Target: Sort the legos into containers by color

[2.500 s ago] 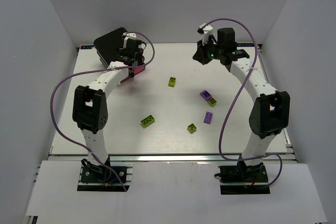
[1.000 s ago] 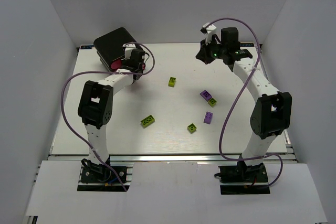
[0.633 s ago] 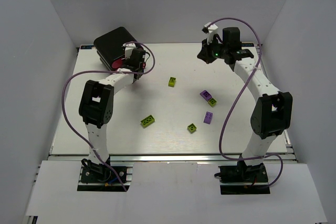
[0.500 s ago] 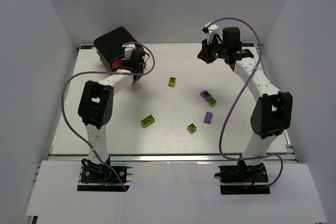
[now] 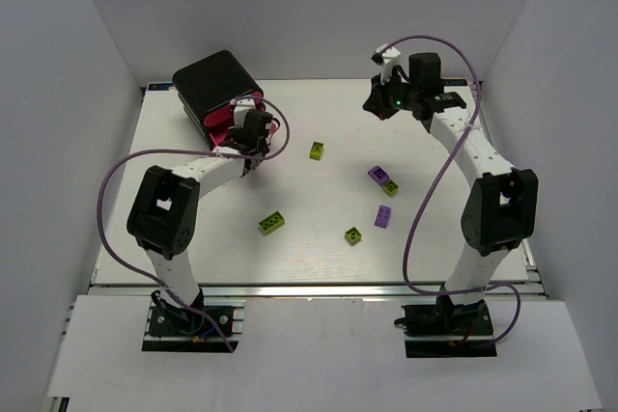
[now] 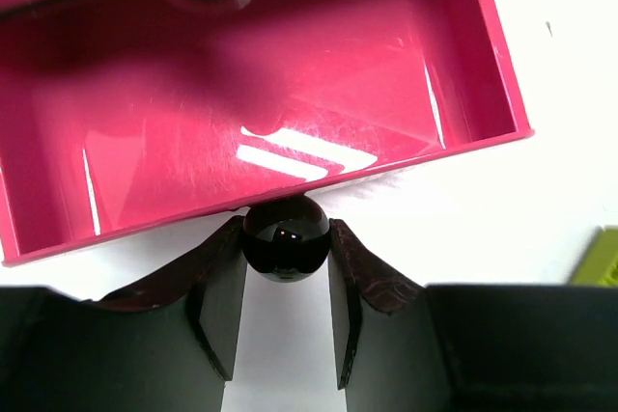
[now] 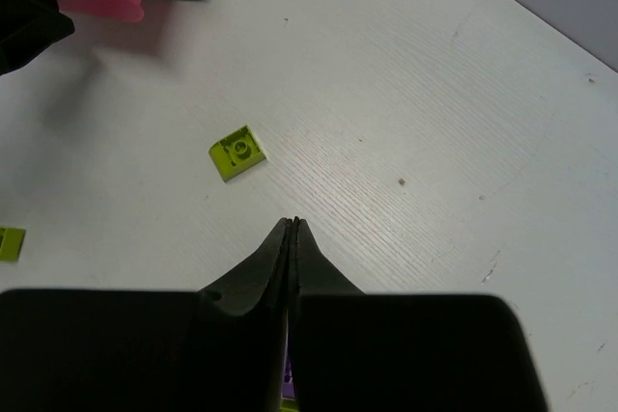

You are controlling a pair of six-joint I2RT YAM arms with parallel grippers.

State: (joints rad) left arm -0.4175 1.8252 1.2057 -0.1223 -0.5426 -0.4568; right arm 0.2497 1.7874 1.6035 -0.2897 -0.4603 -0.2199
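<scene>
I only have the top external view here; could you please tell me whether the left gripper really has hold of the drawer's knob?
Observer: Yes; the left wrist view shows the left gripper closed on the black knob of the pulled-out pink drawer, one finger on each side.
Operator: Thank you. Is anything inside that drawer?
Observer: No brick shows in the part that camera sees; its floor is bare.
Operator: Is the right gripper carrying a brick?
Observer: No; the right wrist view shows the right gripper shut on nothing, a lime brick lying ahead of it.
</scene>
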